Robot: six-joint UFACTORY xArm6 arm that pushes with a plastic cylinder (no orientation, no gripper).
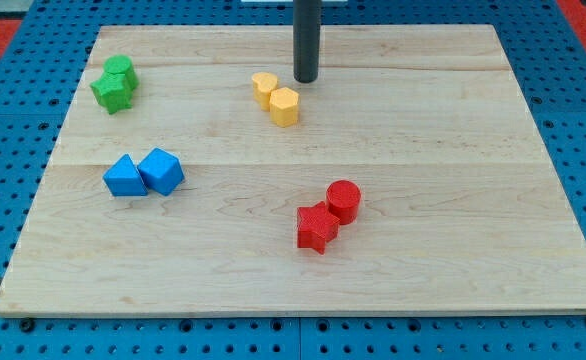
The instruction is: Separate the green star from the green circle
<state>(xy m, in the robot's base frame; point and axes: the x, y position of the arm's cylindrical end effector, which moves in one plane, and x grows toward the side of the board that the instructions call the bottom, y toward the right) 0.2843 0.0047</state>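
- Green star [110, 93] and green circle [121, 68] sitting pressed together at the counter's [423, 140] upper left in the view, circle toward the view's top, star just below it.
- End effector only a dark rod with nothing to open or close and nothing held; my tip [305, 80] resting near the view's top centre, just right of the yellow pair [277, 97], well apart from the green blocks.
- Star likely light, rigid, and easy to slide on smooth wood; probably prone to spinning if pushed off-centre on a point.
- No taking hold possible, only pushing: best contact probably at the seam between the two, driving the star toward the view's bottom.
- Blue pair [144, 173] lying below, so a long shove risks a collision.
- Red pair [329, 214] far off, irrelevant.
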